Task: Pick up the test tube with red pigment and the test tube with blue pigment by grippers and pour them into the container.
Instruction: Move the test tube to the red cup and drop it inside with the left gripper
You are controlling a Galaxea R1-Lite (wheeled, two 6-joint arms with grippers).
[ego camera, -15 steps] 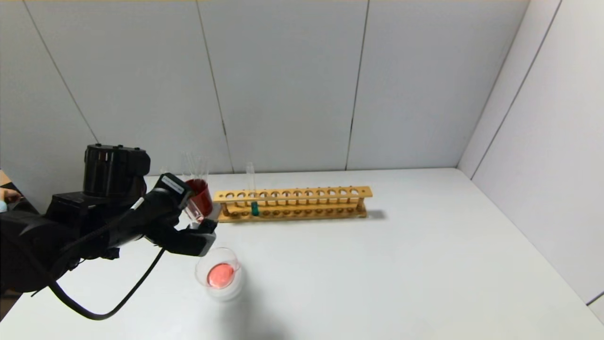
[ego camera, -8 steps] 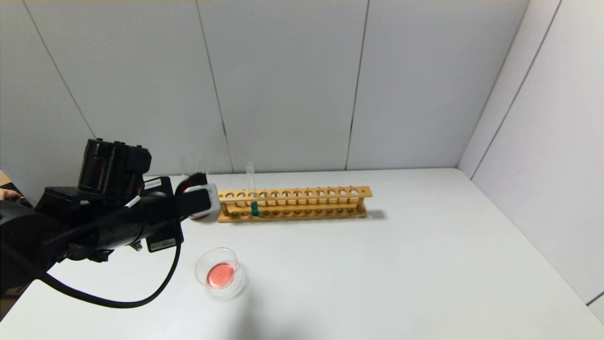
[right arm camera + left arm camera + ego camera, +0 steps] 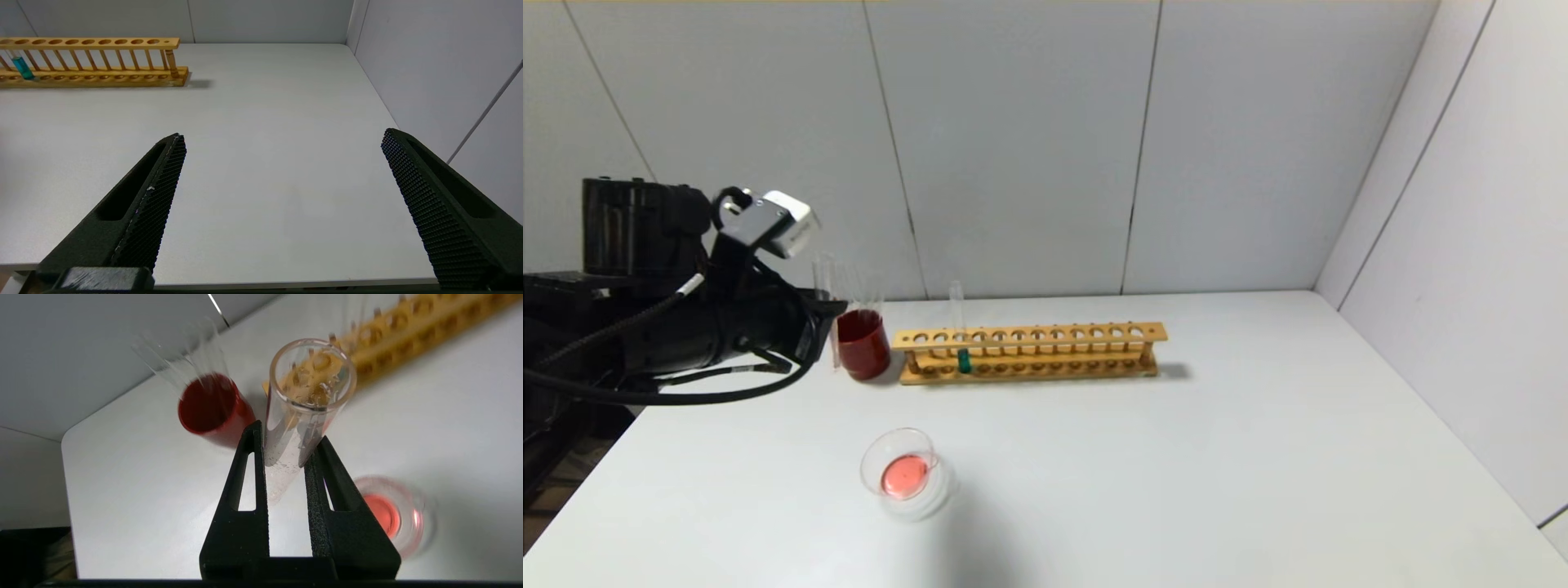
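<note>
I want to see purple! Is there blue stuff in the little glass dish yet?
No, the container holds only red liquid; the test tube with blue pigment stands in the wooden rack.

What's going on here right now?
The left claw is shut on the emptied test tube with red pigment, holding it beside the red cup. The container already holds red liquid. The test tube with blue pigment stands in the wooden rack. The right claw hangs open over bare table.
</note>
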